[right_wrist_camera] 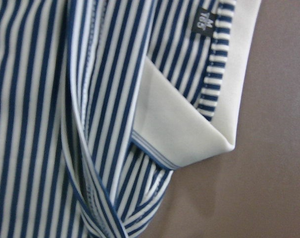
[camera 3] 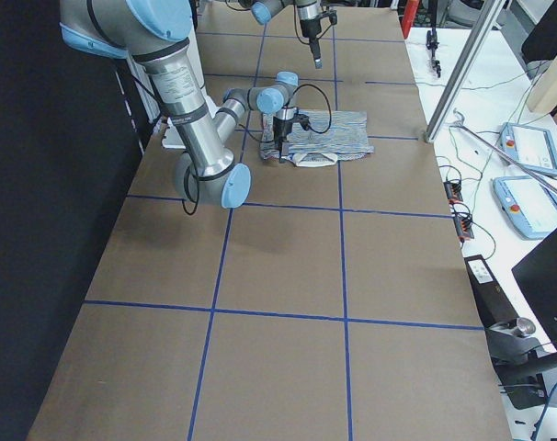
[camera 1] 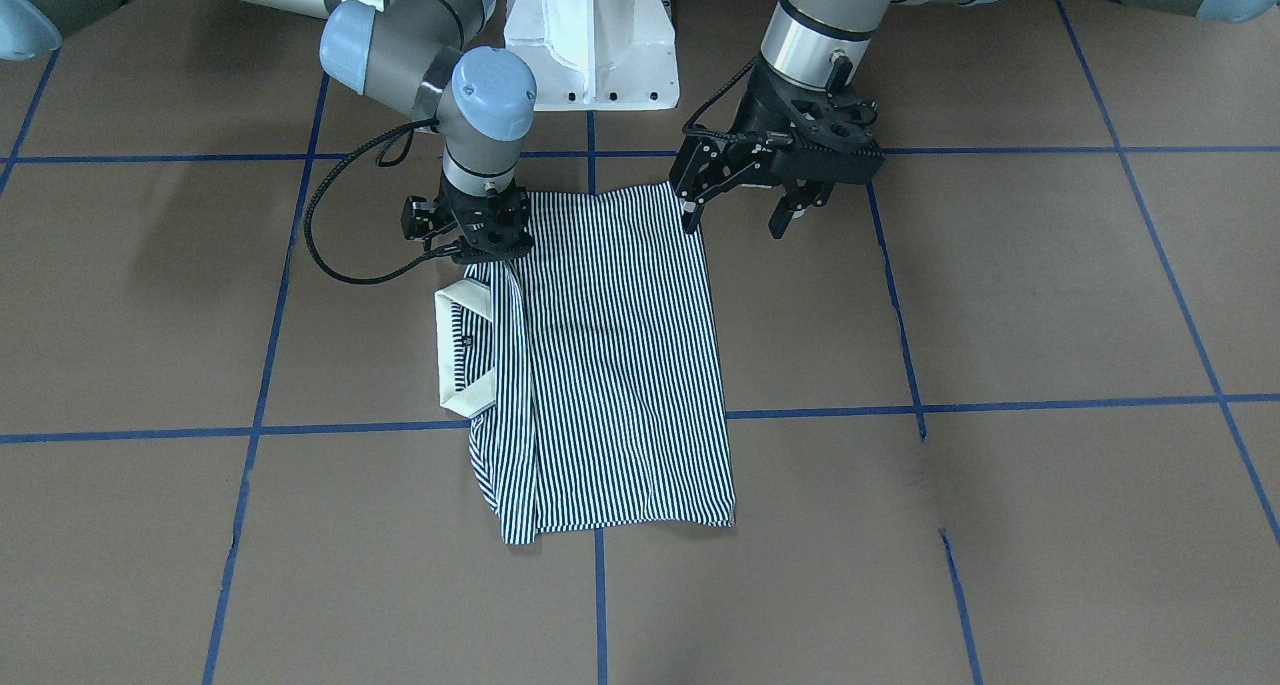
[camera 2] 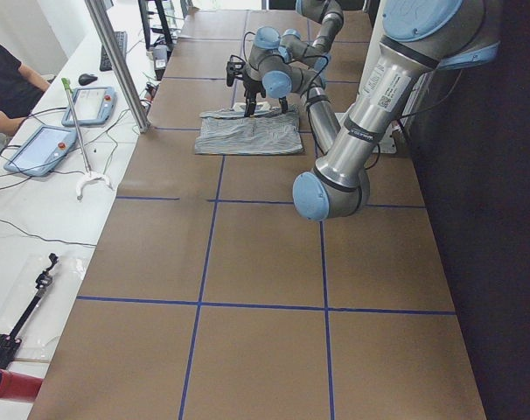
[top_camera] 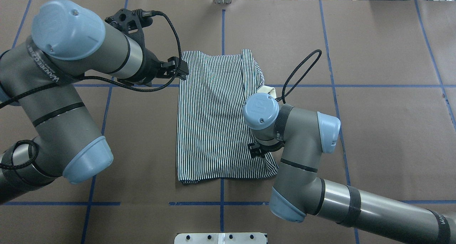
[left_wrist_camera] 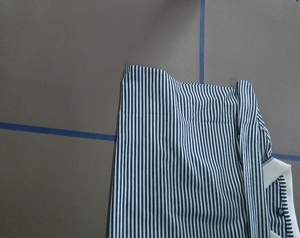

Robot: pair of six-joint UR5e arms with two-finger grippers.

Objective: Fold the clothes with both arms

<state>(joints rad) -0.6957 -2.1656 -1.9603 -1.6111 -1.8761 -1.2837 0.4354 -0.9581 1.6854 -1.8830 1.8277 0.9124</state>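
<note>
Striped polo shirt (left_wrist_camera: 189, 163) lying flat on the brown table (left_wrist_camera: 56, 59), seen from above. The navy-and-white stripes run lengthwise from the upper hem toward the lower border of the view, where the garment is cut off. The left edge is straight. Along the right side, a narrow folded strip of fabric (left_wrist_camera: 246, 148) overlies the main panel. The cream collar (left_wrist_camera: 281, 171) lies at lower right, with a small dark label (left_wrist_camera: 280, 211) on the striped cloth just inside it. A vertical blue tape line (left_wrist_camera: 202, 39) meets the upper hem, and a horizontal blue tape line (left_wrist_camera: 51, 130) runs up to the shirt's left edge.
</note>
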